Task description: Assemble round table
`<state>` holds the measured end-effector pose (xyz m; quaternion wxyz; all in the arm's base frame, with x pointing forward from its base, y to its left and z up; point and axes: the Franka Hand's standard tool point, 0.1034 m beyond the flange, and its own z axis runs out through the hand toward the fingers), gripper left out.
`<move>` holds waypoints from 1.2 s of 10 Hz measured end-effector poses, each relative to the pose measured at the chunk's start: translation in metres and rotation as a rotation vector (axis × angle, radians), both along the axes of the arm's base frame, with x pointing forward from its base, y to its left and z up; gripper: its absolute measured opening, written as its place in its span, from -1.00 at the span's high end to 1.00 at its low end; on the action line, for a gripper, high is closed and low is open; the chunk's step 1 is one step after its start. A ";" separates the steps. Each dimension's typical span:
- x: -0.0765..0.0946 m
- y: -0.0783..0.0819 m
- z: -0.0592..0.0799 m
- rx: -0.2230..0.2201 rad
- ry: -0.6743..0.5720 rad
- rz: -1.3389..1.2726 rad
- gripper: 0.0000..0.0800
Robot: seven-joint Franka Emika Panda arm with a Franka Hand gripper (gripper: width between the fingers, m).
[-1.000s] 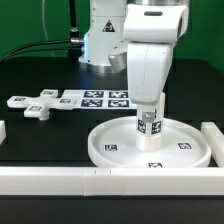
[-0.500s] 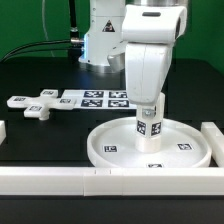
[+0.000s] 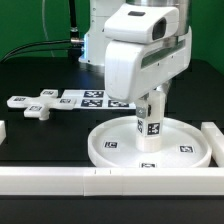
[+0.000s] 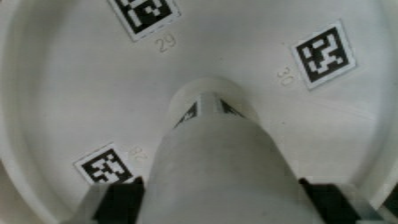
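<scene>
The large round rimmed disc [image 3: 108, 150] lies flat at the front of the table. The short cylindrical leg [image 3: 150, 123] stands upright on the disc's centre, its tag facing the camera. My gripper [image 3: 152, 103] comes down from above and is shut on the leg's upper part. In the wrist view the leg [image 4: 214, 140] runs between my two dark fingers [image 4: 118, 200], and my gripper [image 4: 217, 202] closes on its sides above the disc's tagged floor [image 4: 107, 80]. The small cross-shaped foot [image 3: 37, 108] lies loose at the exterior view's left.
The marker board [image 3: 92, 98] lies behind the disc. Long white bars run along the front [image 3: 60, 181] and at the exterior view's right [image 3: 212, 136]. A bar end [image 3: 3, 130] shows at the left edge. The arm's base stands behind.
My hand has turned about its vertical axis over the leg, so its body now sits at an angle. The leg stays upright on the disc's centre.
</scene>
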<state>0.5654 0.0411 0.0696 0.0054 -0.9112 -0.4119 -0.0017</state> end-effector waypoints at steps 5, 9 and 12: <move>0.001 0.000 0.000 0.000 0.000 -0.480 -0.02; 0.001 -0.001 0.000 0.007 0.012 -0.854 -0.02; -0.001 0.000 0.001 0.009 0.007 -0.821 -0.58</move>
